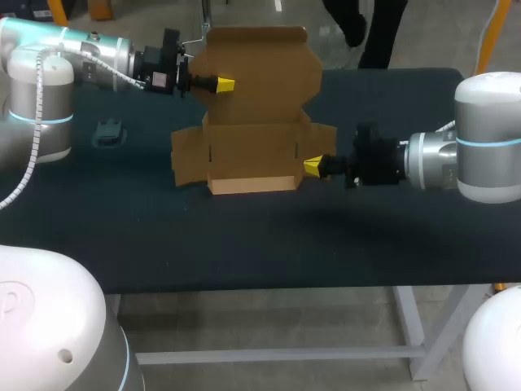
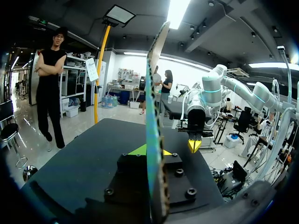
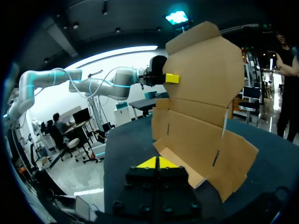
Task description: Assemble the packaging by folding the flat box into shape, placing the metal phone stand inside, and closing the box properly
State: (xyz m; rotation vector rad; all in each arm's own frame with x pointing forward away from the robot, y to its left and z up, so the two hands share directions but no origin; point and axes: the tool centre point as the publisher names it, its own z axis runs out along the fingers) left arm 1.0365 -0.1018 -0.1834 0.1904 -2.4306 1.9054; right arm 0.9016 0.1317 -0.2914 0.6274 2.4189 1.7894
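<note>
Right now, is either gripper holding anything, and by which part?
The left gripper pinches the cardboard box by the side edge of its upright lid. The right gripper is shut, holding nothing.

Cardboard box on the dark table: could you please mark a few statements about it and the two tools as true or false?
1. The brown cardboard box has its lid flap standing upright. True.
2. The left tool grips that lid flap's edge. True.
3. The right tool is wide open. False: its yellow tips are pressed together beside the box.
4. The small dark metal phone stand lies inside the box. False: it lies on the table, apart from the box, near the left arm.
</note>
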